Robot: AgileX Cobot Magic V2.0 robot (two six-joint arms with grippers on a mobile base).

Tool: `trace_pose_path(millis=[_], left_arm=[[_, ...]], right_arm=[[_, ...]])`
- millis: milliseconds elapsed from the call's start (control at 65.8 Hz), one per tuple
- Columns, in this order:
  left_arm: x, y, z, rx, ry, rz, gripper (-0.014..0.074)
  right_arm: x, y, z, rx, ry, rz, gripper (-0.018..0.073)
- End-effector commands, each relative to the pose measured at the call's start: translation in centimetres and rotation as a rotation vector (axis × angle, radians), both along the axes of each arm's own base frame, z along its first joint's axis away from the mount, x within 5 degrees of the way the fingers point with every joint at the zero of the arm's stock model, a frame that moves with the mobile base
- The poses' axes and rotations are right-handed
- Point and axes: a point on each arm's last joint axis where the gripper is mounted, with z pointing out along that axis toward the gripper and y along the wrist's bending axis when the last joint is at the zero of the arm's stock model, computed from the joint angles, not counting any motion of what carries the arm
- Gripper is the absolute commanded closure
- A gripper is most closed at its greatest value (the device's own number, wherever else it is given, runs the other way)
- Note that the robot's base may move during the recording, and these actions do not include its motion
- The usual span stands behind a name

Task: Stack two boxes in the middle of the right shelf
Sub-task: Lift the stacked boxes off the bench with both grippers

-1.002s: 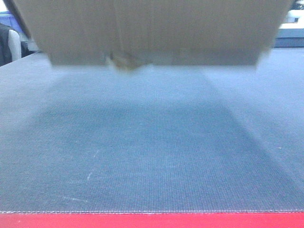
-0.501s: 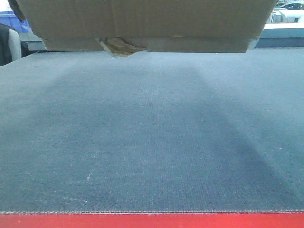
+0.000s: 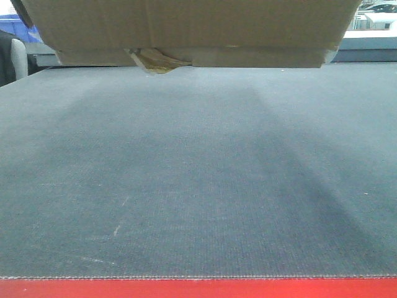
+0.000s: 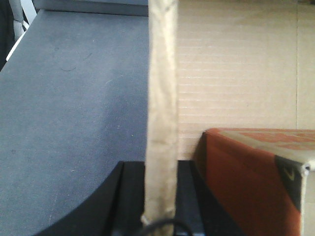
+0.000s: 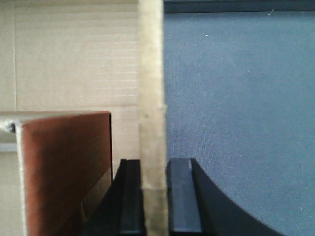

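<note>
A large brown cardboard box (image 3: 186, 28) hangs above the grey surface at the top of the front view, with a tan tape scrap (image 3: 155, 60) under its bottom edge. My left gripper (image 4: 160, 196) is shut on the box's left wall edge (image 4: 162, 88). My right gripper (image 5: 153, 196) is shut on the box's right wall edge (image 5: 150, 73). Inside the box lies a reddish-brown box, seen in the left wrist view (image 4: 251, 182) and the right wrist view (image 5: 64, 167). The steel shelf is out of view.
A grey textured surface (image 3: 186, 186) with a red front edge (image 3: 198, 288) lies under the box. A blue bin (image 3: 15, 26) and a white object (image 3: 18, 59) show at the far left behind it.
The box rose a little between one second ago and half a second ago. It has held still since then.
</note>
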Motion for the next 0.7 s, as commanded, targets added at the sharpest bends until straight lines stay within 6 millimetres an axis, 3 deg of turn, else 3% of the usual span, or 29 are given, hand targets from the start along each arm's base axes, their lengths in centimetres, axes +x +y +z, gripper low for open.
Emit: trace_pose_path(millis=[0, 289, 683], left_arm=[[-0.65, 0.49, 1.33, 0.011, -0.062, -0.001, 0.0708], [-0.64, 0.54, 1.37, 0.036, -0.065, -0.007, 0.0708], [-0.63, 0.55, 1.41, 0.038, -0.068, -0.007, 0.0708]], right_arm=[[-0.35, -0.38, 1.24, -0.005, -0.076, -0.001, 0.0712], [-0.45, -0.51, 1.05, -0.028, -0.053, -0.005, 0.0712], [-0.06, 0.10, 1.94, 0.004, -0.161, 0.053, 0.0712]])
